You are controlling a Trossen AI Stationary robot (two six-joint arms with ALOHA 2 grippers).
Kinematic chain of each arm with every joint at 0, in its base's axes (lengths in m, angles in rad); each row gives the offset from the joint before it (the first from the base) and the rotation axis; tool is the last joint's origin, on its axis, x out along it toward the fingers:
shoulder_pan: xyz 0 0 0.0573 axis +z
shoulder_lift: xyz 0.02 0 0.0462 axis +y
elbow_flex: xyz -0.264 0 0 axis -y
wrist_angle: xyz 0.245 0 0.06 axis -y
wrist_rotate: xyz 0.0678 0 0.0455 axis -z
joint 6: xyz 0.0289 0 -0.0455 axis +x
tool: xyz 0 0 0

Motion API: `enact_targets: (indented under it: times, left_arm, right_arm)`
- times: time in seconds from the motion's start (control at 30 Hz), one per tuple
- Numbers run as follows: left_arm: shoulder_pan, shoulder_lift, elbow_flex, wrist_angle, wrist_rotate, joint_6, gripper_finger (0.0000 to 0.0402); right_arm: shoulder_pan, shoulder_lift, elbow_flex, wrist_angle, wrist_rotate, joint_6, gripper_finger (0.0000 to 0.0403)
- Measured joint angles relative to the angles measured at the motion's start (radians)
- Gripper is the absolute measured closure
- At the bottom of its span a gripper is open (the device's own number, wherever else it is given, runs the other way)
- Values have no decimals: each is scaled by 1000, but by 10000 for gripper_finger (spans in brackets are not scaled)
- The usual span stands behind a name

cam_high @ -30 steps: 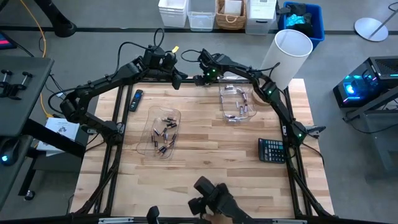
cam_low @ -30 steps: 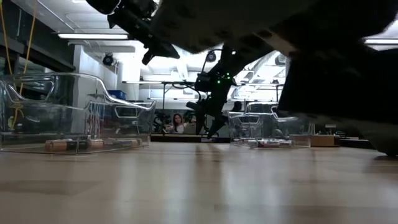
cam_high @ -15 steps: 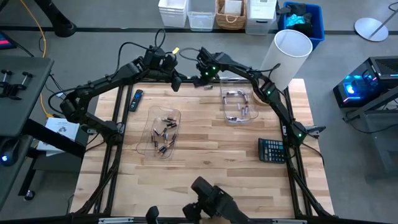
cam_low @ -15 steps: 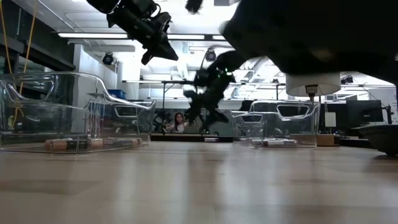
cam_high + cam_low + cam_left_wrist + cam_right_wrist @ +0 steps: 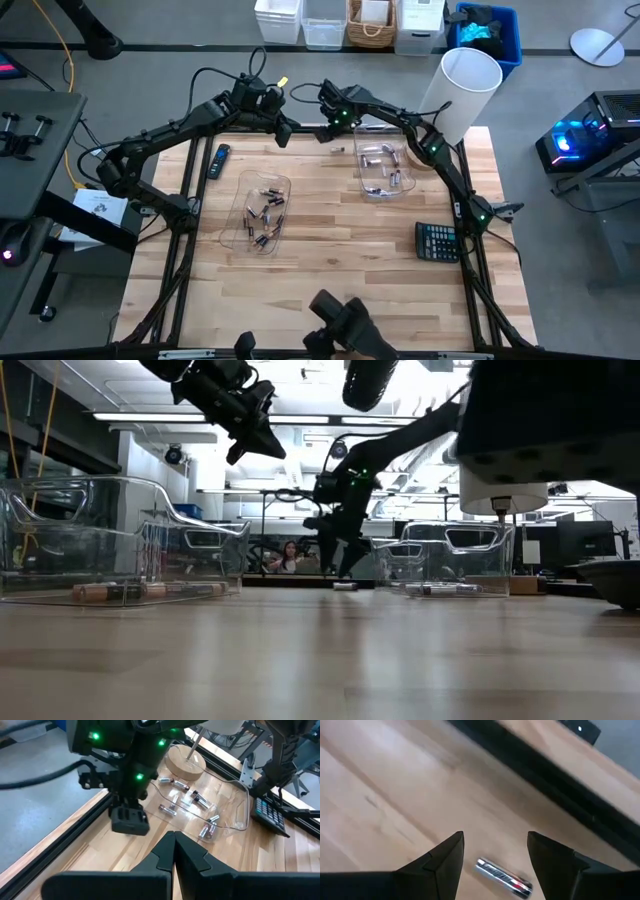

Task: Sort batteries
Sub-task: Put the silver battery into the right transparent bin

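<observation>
**Silver battery loose on the wood, right gripper poised over it**

Silver with a red mark, one battery (image 5: 502, 878) lies flat on the bare table (image 5: 330, 260) near the far edge, between the two spread fingers of the right gripper (image 5: 335, 131). From above it shows as a tiny sliver (image 5: 339, 137) just beside that gripper; the level view has it (image 5: 344, 586) on the board under the gripper (image 5: 340, 565).

To pick it up well, I judge the gripper should drop straight down with the battery centred crosswise between its fingers, then close across the barrel and not the ends, since a round cell will roll away if nudged from one side.

The left gripper (image 5: 284, 131) hangs close by over the same far edge, its fingers pressed together and empty.

Silver cells lie in the clear tray (image 5: 384, 170) just beside the right gripper, so that looks the likely home for this one; the dark copper-ended batteries (image 5: 264, 212) lie in the other clear tray (image 5: 258, 215), further to the left.

Obstacles: the tray's raised wall, the black frame rail along the edge, and the left arm nearby. A remote (image 5: 219, 160) and a calculator (image 5: 437, 241) lie well apart.
</observation>
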Motion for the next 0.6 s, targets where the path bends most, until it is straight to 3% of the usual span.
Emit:
enact_targets:
  times: [0.27,0.4,0.6]
  left_arm:
    - [-1,0,0,0,0,-9,401]
    - [-1,0,0,0,0,-9,402]
    - [-1,0,0,-5,9,-9,401]
  right_arm:
    - [41,0,0,-68,10,-116,190]
    - [78,0,0,-31,18,-368,190]
    - [128,-1,0,-121,191,-668,190]
